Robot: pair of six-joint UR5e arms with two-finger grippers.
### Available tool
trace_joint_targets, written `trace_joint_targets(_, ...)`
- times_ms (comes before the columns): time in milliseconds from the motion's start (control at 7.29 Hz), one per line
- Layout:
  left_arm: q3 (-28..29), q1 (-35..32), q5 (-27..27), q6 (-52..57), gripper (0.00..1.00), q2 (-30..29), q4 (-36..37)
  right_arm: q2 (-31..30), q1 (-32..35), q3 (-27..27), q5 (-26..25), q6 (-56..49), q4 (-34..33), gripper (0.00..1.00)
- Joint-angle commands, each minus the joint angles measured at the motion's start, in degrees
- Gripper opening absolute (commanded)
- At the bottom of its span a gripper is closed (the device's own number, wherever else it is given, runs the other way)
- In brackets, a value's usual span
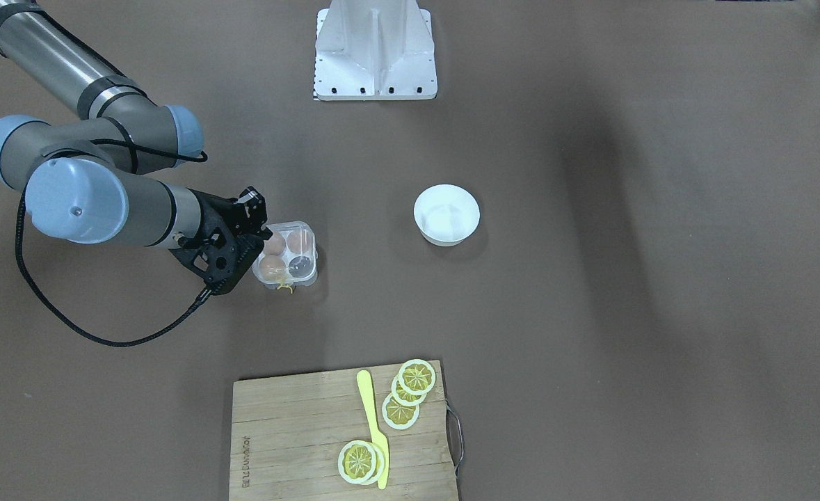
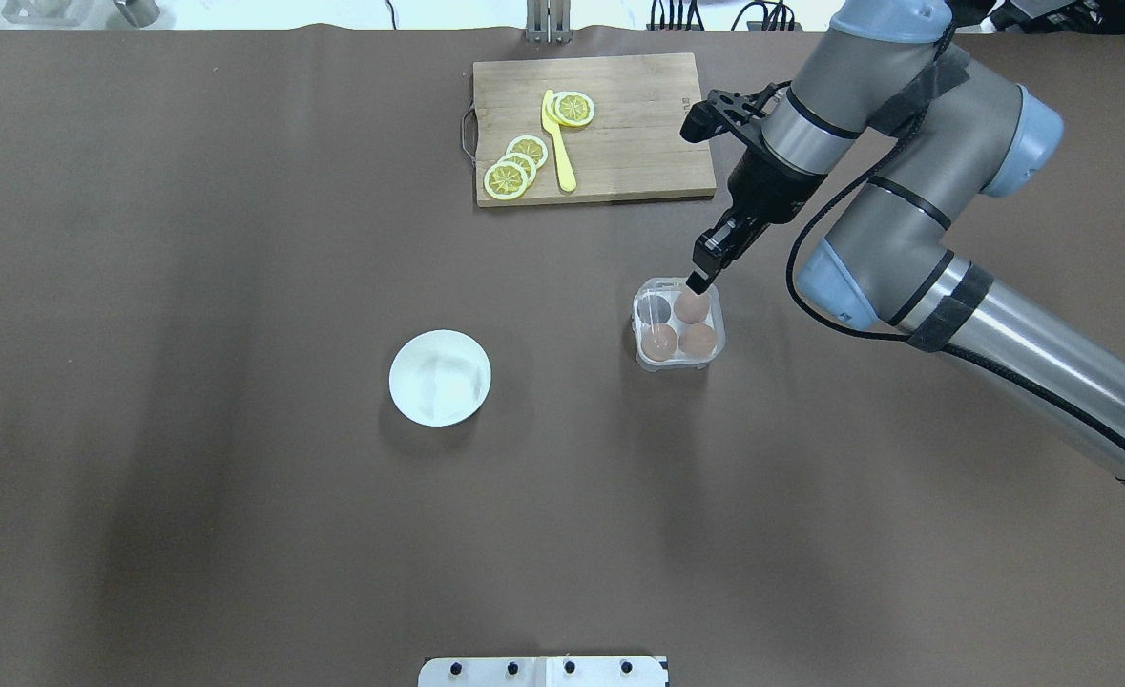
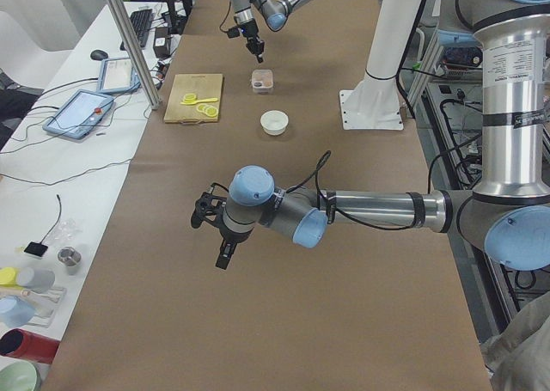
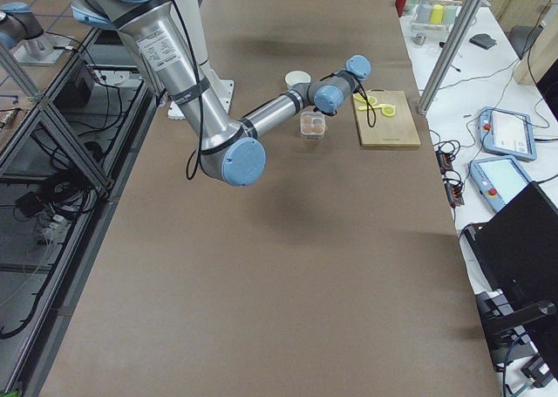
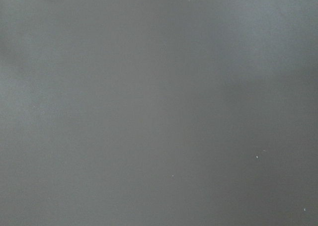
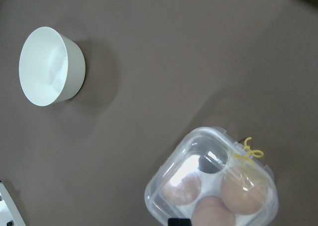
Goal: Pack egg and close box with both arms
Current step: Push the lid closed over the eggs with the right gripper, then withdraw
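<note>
The clear box (image 2: 678, 325) stands on the brown table with its see-through lid down over the tray. Three tan eggs lie in it: one at the far right cell (image 2: 692, 307) and two in the near cells (image 2: 658, 342). The fourth cell is empty. The yellow string (image 6: 250, 152) hangs at the box's edge. My right gripper (image 2: 698, 280) is shut, and its tip is above the box's far right edge; it also shows in the front view (image 1: 260, 240). My left gripper (image 3: 223, 260) shows only in the left side view, above bare table; I cannot tell whether it is open.
A round white bowl (image 2: 440, 378) stands left of the box. A wooden cutting board (image 2: 619, 124) with lemon slices (image 2: 516, 167) and a yellow knife (image 2: 558, 143) lies at the table's far edge. The left wrist view shows only brown table.
</note>
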Motion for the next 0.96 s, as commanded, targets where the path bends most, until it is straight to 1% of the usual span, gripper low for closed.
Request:
trace_joint_targets(0,0.0,0.0,-0.4,-0.1,0.98,0.1,-0.1,2.2,2.9,-0.1,-6.8,3.8,-0.8,0.99)
trace_joint_targets(274,0.0,0.0,-0.4,-0.2,0.98,0.1,-0.1,-0.3,11.0,-0.1,-7.6,3.3,-2.7,1.00)
trace_joint_targets(411,-0.1,0.0,-0.4,-0.2,0.98,0.1,-0.1,-2.5,14.7,-0.4,-10.1,2.9,-3.1,1.00)
trace_joint_targets(549,-0.3,0.0,-1.3,-0.2,0.98,0.1,-0.2,-5.8,18.3,0.1,-12.4,2.3,-3.4,1.00)
trace_joint_targets(823,-0.1,0.0,-1.6,-0.2,0.98,0.1,-0.1,-11.2,24.1,1.1,-13.6,1.9,-3.4,1.00)
